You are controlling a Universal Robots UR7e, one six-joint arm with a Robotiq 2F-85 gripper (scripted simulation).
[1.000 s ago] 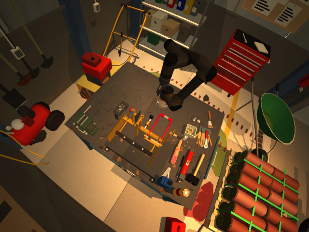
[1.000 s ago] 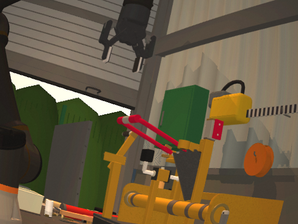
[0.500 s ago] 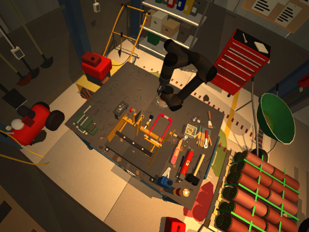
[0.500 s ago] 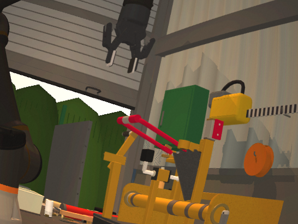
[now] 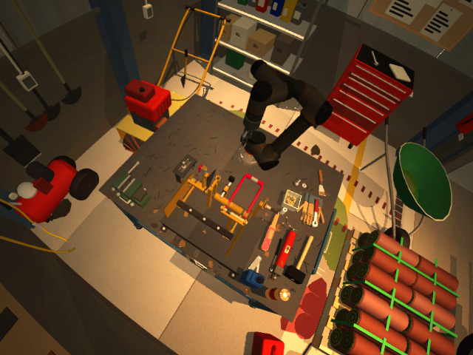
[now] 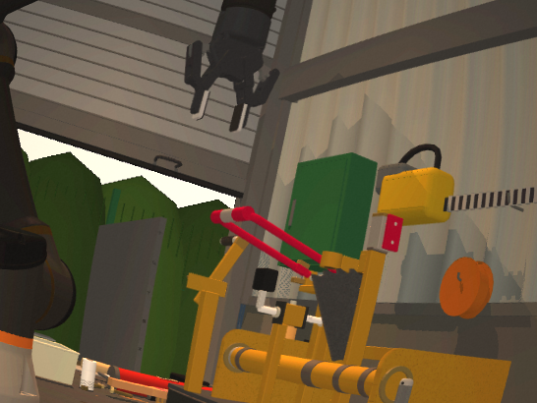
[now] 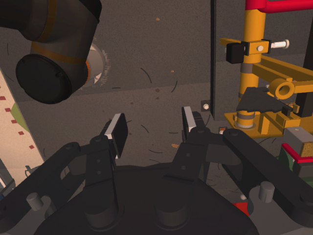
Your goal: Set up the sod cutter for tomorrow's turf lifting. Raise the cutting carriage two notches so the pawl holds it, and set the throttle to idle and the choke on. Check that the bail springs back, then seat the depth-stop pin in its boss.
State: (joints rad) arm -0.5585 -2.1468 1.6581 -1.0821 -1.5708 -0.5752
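Observation:
My gripper (image 6: 221, 109) hangs high above the sod cutter (image 5: 214, 202), behind it and near the arm's base. It is open and holds nothing. The yellow sod cutter frame stands in the middle of the dark table. Its red bail (image 5: 246, 191) slopes up from the frame (image 6: 265, 236). A black-knobbed lever (image 7: 236, 51) and a yellow ring boss (image 7: 282, 88) show at the right of the wrist camera. Between my fingers (image 7: 151, 126) I see only the bare tabletop.
The arm's own base and elbow (image 5: 263, 153) stand just beside the gripper. Hand tools, a red cylinder (image 5: 286, 248) and a mallet lie on the table's right side. A green vise (image 5: 130, 187) and a grey switch box (image 5: 185, 168) sit at the left.

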